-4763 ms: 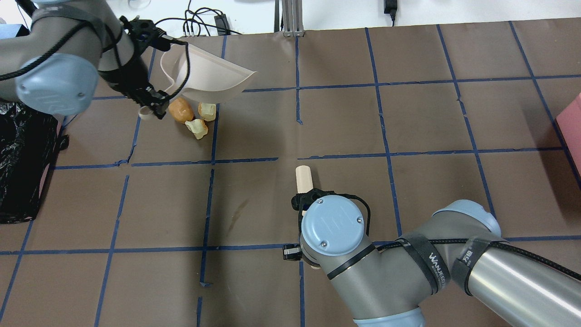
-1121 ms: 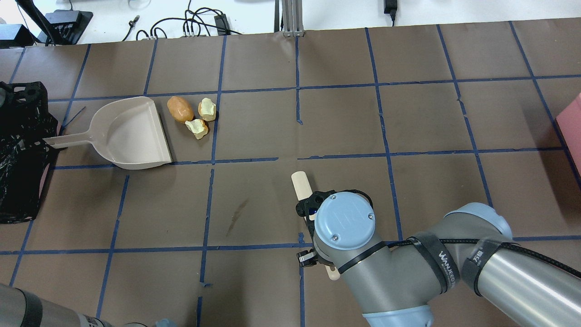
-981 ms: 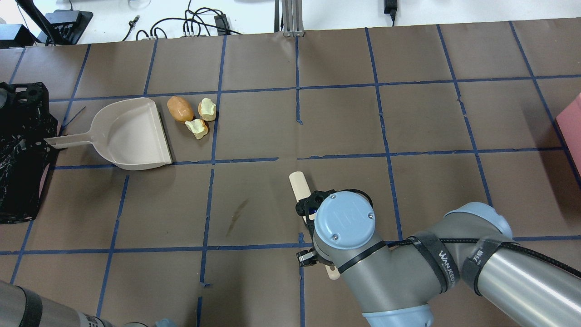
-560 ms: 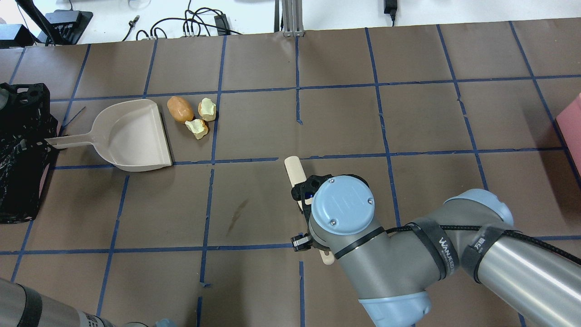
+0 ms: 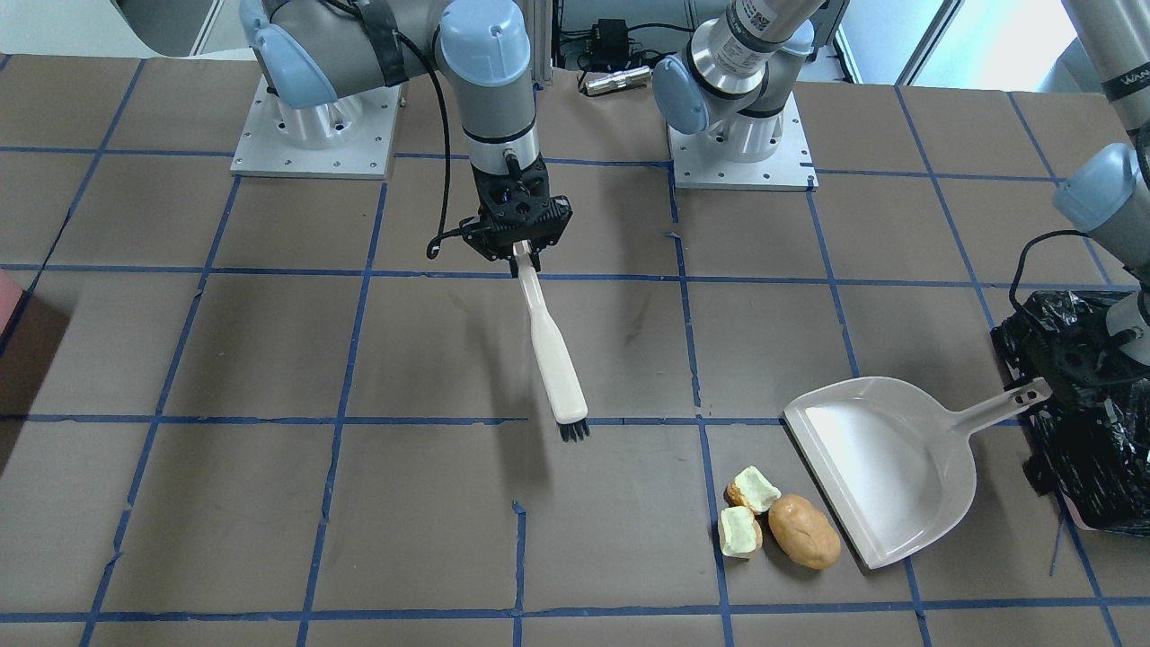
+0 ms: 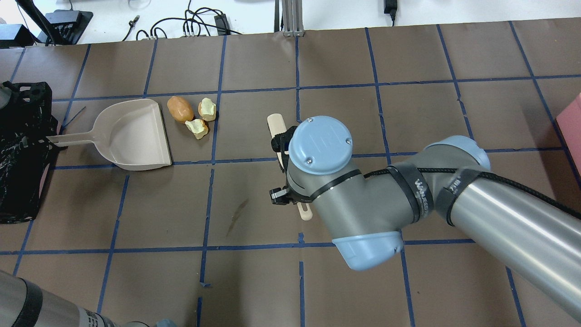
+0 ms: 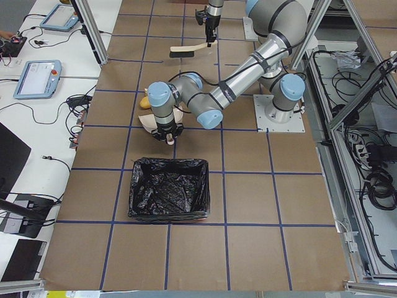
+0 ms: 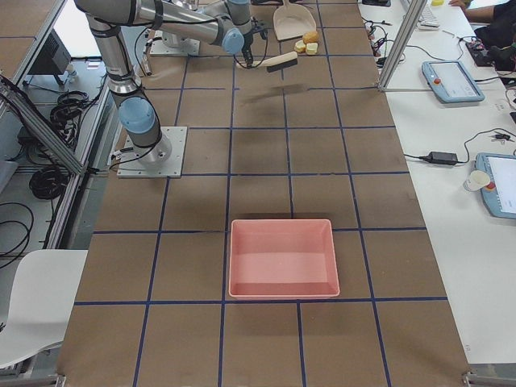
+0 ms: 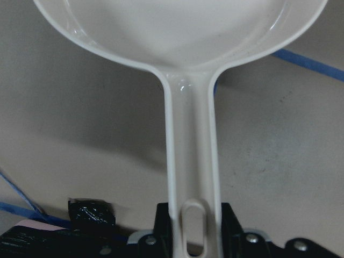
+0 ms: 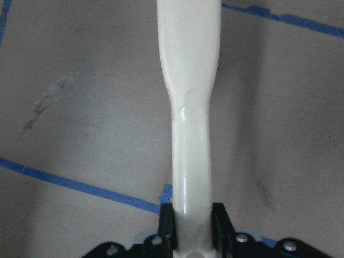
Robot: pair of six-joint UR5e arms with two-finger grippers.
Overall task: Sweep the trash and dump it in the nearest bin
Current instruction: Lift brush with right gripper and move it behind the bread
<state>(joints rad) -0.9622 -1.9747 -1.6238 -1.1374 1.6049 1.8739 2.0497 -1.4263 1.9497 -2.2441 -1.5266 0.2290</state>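
Observation:
The trash lies on the brown table: an orange-brown potato lump (image 6: pixel 180 109) (image 5: pixel 804 532) and two pale chunks (image 6: pixel 207 109) (image 6: pixel 196 128). A beige dustpan (image 6: pixel 131 135) (image 5: pixel 885 467) is held tilted, handle raised, with its open lip just beside the lump. My left gripper (image 5: pixel 1042 388) (image 9: pixel 191 236) is shut on the dustpan handle (image 9: pixel 191 161), next to the black-bagged bin (image 6: pixel 20 154) (image 7: pixel 169 189). My right gripper (image 5: pixel 521 256) (image 10: pixel 191 226) is shut on a cream brush (image 5: pixel 550 346). Its black bristles (image 5: pixel 573 431) hang above the table, right of the trash in the overhead view.
A pink bin (image 8: pixel 282 258) stands far off on my right side; its edge shows in the overhead view (image 6: pixel 573 122). Cables (image 6: pixel 199 22) lie beyond the table's far edge. Blue tape lines grid the table.
The left arm has lowered the raised, tilted dustpan beside the trash. In the last second the right arm carried the brush forward and left, nearer the trash.

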